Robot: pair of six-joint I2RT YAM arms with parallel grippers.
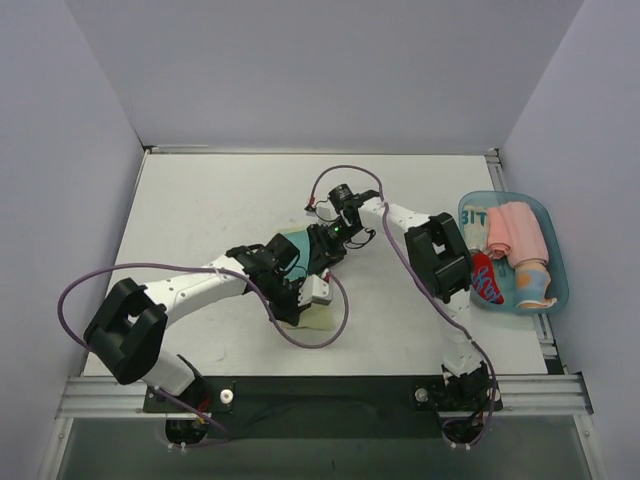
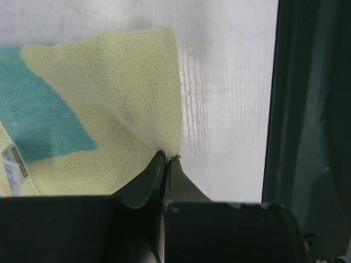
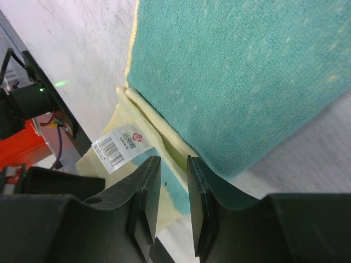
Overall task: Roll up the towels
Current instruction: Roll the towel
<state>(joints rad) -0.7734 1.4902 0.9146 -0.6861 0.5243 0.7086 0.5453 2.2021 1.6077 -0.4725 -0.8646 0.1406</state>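
Here, a white bench point(image 1: 200, 220) w/ grey walls around it. At its ctr lies one towel point(image 1: 318, 318), pale yellow w/ teal blocks. It is mostly flat and partly hidden under both arms, which meet over it.

The left pincer point(image 2: 164, 159) is clamped on the towel's yellow near edge; only a sliver of cloth sits in the jaws. The right pincer point(image 3: 174, 164) is at the towel's middle, by its right edge, jaws a narrow slit apart over a folded teal edge, gripping nothing as far as can be seen. Rolling looks barely begun.

Risks, as a guess:
- The thin edge hold could slip once pulled.
- W/ one side held and the other free, the roll could skew or bunch.
- The arms are close and could bump.

At the bench's right edge, well apart, a blue basket point(image 1: 505, 195) holds rolled towels point(image 1: 515, 232), incl. a pink one; not in the way. A purple cable point(image 1: 310, 345) loops by the towel's near edge and could snag. Smallest: a white barcode label point(image 3: 122, 147) at the towel's edge, just beside the right pincer.
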